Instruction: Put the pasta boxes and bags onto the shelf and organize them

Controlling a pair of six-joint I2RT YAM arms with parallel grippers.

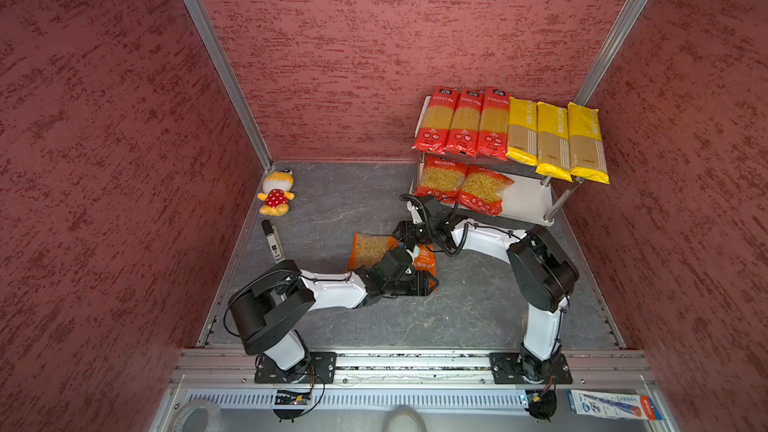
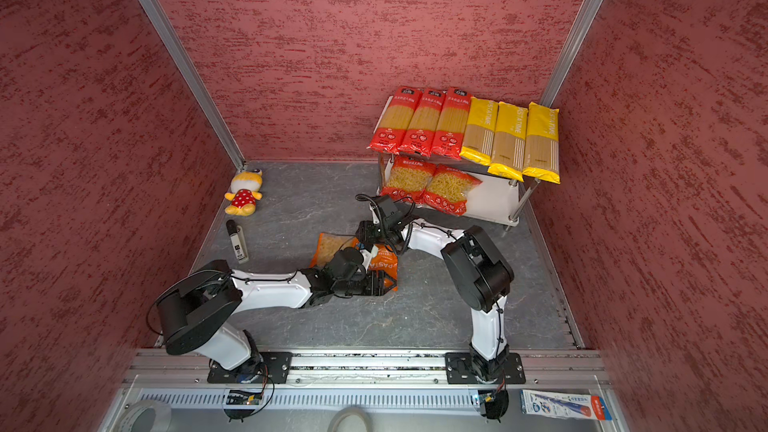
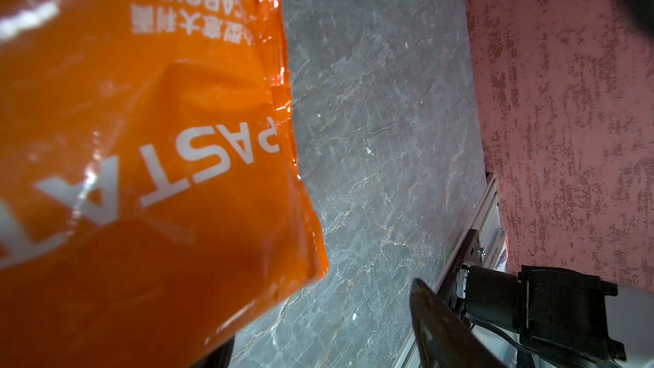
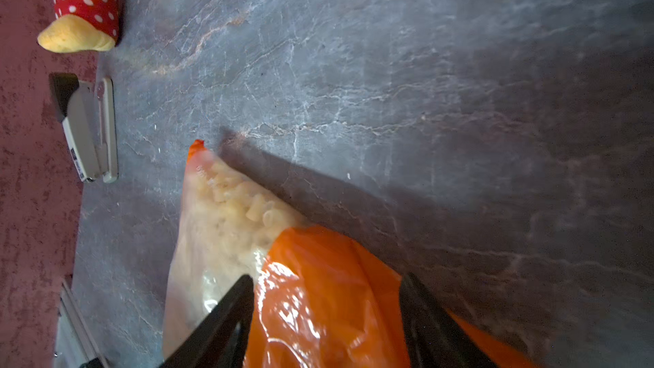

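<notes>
**Two-tier shelf** (image 1: 528, 199), right rear in both top views: white boards on chrome posts. Upper board: three long red spaghetti bags (image 1: 461, 124) on the left and three long yellow PASTATIME bags (image 1: 552, 141) on the right. They lie flat, side by side, with their near ends overhanging the front edge. Lower board: two short red curly-pasta bags (image 1: 461, 187), touching, on its left half.

**The wide orange bag** (image 1: 368, 249), clear at one end and showing short tube pasta, is at frame centre, off the shelf, between both grippers.
- **Right gripper** (image 1: 409, 243): in the right wrist view its black fingers (image 4: 228, 313) press on either side of the orange plastic, clamped on the bag. The clear end casts a shadow on the table top beneath.
- **Left gripper** (image 1: 426, 282): at the bag's printed end. In the left wrist view the one finger (image 3: 433, 323) plainly seen stands off the plastic with table top showing between; jaws parted, holding nothing.

**Surface:** grey marbled table top (image 1: 332, 201). A yellow plush toy (image 1: 275, 197) in a red dotted dress lies in the left rear corner. A grey-and-black stapler (image 1: 273, 245) lies just in front of it along the left edge.

**Room:** textured red walls (image 1: 374, 35) enclose three sides, with aluminium posts (image 1: 216, 56) at the rear corners. A blue-white flat pack (image 1: 615, 405) lies at lower right, on the metal ledge (image 1: 457, 419).
</notes>
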